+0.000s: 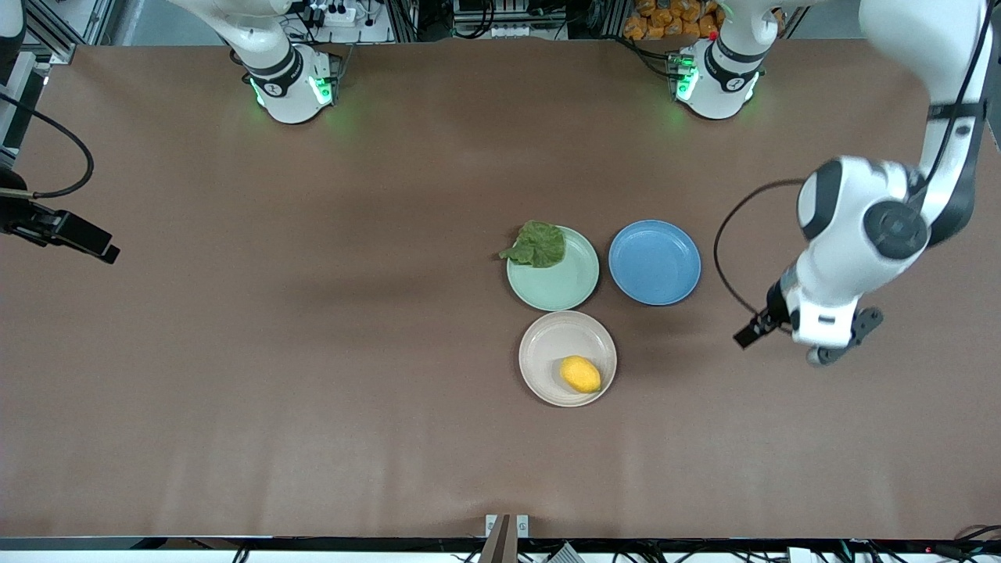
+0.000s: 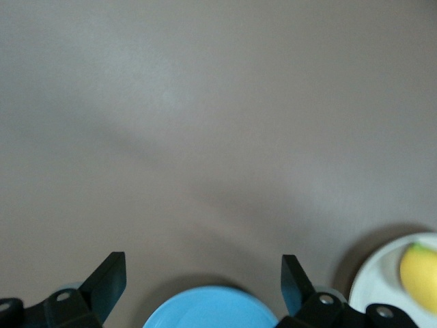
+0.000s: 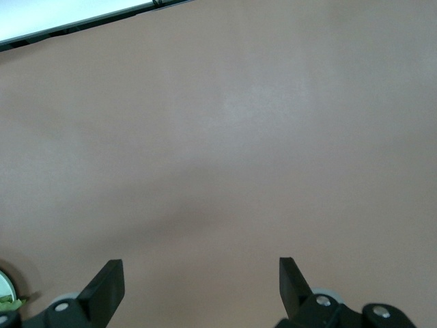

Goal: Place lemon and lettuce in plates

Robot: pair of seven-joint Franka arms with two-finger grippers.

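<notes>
Lemon (image 1: 580, 374) sits in beige plate (image 1: 568, 358) on brown table (image 1: 313, 391); both pincers (image 2: 203, 280) (image 3: 201, 283) spread apart.

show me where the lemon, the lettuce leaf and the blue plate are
lemon (image 1: 580, 374), front view, middle of the fruit.
lettuce leaf (image 1: 538, 243), front view, middle of the leaf.
blue plate (image 1: 654, 262), front view, bare centre.

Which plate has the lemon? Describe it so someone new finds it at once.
Three plates cluster on the brown table, toward the left arm's end. The beige plate is the one nearest the front camera, just below the mint green plate holding the lettuce. It alone is off-white and carries the yellow lemon; the blue plate holds nothing.
</notes>
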